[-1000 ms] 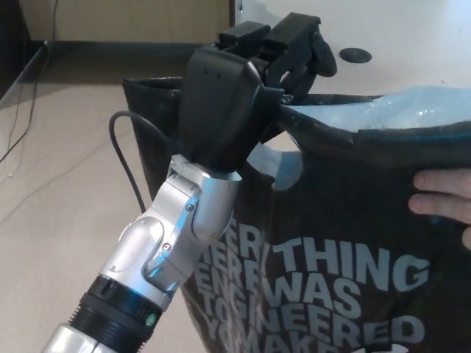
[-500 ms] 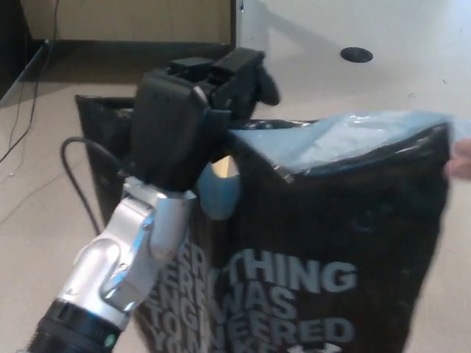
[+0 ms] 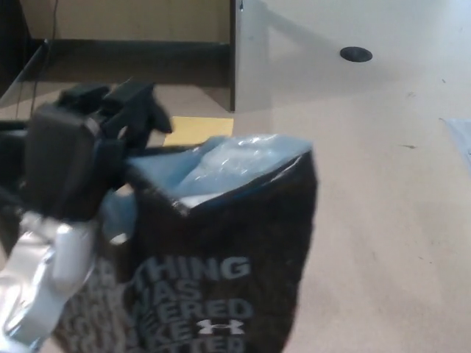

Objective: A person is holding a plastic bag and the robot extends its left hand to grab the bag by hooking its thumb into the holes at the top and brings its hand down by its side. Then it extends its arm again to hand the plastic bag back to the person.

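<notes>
beige floor [image 3: 383,184], dark hole [image 3: 356,54] at 1 o'clock | left hand [image 3: 81,151] at 9 o'clock, holding black bag [image 3: 228,265] by top | pale lining showing | blurred

The black plastic bag with pale grey lettering [image 3: 221,272] looks thin and slightly glossy, its light blue lining [image 3: 221,165] shiny at twelve o'clock, beside the matt black plastic left hand [image 3: 81,147] on a brushed-silver metal forearm [image 3: 37,279].
</notes>
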Controlling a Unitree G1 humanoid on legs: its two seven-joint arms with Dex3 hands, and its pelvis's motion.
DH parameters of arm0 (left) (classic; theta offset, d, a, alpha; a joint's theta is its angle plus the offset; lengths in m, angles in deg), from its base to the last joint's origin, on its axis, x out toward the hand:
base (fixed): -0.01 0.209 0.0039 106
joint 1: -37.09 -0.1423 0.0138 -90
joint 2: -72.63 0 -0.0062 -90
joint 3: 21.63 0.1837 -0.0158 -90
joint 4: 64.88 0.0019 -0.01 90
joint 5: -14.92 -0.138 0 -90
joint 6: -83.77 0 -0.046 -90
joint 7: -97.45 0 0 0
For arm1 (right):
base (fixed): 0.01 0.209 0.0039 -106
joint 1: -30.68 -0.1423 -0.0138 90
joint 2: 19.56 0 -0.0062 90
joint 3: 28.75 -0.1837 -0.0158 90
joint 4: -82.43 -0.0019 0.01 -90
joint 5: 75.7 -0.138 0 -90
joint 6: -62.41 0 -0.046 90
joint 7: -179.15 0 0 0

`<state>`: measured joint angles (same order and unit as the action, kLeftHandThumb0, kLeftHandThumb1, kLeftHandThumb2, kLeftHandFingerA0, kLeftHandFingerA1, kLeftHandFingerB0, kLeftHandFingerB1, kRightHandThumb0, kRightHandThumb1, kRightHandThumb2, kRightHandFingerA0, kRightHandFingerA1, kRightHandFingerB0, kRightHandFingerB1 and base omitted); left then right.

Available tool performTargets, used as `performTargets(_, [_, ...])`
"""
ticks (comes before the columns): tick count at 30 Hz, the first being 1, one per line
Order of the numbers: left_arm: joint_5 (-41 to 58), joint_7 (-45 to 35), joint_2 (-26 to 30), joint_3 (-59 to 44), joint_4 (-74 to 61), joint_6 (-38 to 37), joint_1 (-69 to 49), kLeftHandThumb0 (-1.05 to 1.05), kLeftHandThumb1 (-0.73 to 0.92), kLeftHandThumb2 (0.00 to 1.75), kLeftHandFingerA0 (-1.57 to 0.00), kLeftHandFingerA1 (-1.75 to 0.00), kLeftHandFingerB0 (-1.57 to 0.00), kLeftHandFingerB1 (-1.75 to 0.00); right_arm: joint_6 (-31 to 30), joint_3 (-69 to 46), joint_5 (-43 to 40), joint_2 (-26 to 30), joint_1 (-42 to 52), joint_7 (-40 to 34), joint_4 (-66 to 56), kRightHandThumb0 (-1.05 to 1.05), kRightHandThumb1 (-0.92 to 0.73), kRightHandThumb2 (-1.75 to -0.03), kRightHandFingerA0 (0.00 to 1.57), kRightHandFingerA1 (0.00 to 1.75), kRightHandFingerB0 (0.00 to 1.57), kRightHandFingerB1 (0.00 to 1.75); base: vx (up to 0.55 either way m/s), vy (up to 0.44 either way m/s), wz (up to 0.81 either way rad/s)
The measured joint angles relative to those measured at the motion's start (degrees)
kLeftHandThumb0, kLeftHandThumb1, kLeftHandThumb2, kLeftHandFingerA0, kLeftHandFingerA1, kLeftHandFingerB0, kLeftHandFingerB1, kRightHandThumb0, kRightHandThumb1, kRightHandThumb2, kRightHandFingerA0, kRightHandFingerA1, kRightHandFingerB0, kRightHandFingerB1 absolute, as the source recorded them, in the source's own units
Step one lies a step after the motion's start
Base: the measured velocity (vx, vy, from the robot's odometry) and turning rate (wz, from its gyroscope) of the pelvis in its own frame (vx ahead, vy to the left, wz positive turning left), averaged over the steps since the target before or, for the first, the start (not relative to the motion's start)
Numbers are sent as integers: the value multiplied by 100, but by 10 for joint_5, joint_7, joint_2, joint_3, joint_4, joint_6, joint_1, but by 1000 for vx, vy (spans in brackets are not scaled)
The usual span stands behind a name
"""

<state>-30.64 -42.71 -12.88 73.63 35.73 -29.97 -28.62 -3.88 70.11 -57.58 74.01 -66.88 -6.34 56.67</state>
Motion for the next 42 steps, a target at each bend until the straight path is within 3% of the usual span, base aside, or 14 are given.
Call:
performTargets(3, [3,12,19,-14,0,-22,-52,-5,51,106,-129,-146,-89,-122,0,1,0,0,0,0,0,-30,-67,-60,78,67,64,43,0,0,0])
performTargets(4, [3,16,25,-18,1,-27,-67,-3,57,99,-95,-172,-78,-143,0,1,0,0,-1,0,0,-30,-67,-60,77,68,65,43,0,0,0])
performTargets(7, [6,29,41,-33,18,-46,-126,1,62,98,-94,-171,-79,-139,0,1,0,0,-1,0,1,-30,-67,-61,77,66,64,43,0,0,0])
performTargets(8, [8,33,45,-37,29,-52,-139,9,49,103,-126,-139,-98,-119,0,1,0,0,-1,0,1,-29,-68,-61,76,66,62,43,0,0,0])
performTargets(20, [14,113,70,-60,217,-107,-199,9,51,98,-116,-133,-97,-118,0,3,0,-2,-2,-1,4,-30,-68,-61,75,66,62,43,0,0,0])
performTargets(25, [12,154,72,-54,280,-114,-227,-1,49,92,-125,-138,-98,-120,0,6,0,-4,-2,-1,4,-29,-67,-60,78,72,63,43,0,0,0])
performTargets(29, [6,186,71,-39,306,-115,-252,9,47,97,-124,-135,-103,-121,-1,9,1,-6,-2,-2,5,-29,-67,-60,77,72,64,43,0,0,0])
performTargets(30, [4,194,71,-35,313,-115,-256,6,56,80,-95,-170,-81,-143,-1,9,0,-6,-2,-2,5,-29,-67,-60,74,66,63,43,0,0,0])
performTargets(34, [-3,223,71,-18,332,-115,-279,2,60,60,-95,-167,-86,-127,0,8,0,-7,-3,-2,4,-29,-68,-61,74,60,62,43,0,0,0])
performTargets(35, [-6,232,71,-10,340,-116,-286,-2,57,59,-95,-165,-90,-100,0,8,0,-7,-3,-2,4,-28,-67,-60,75,65,63,43,0,0,0])
performTargets(38, [-9,249,71,7,358,-118,-296,-7,58,58,-91,-163,-93,-80,-1,7,-1,-7,-4,-2,5,-29,-67,-60,75,69,63,43,0,0,0])
performTargets(39, [-10,254,72,11,365,-118,-296,-4,59,57,-90,-163,-92,-101,-1,7,-1,-7,-5,-2,5,-29,-68,-60,76,72,64,43,0,0,0])
performTargets(41, [-11,266,73,21,388,-118,-295,-1,60,58,-91,-164,-88,-108,-1,7,0,-7,-9,-2,6,-30,-68,-60,76,73,64,43,0,0,0])
performTargets(42, [-11,273,73,28,404,-118,-294,-4,56,59,-96,-160,-95,-89,0,7,0,-7,-9,-2,6,-30,-68,-61,75,70,64,43,0,0,0])
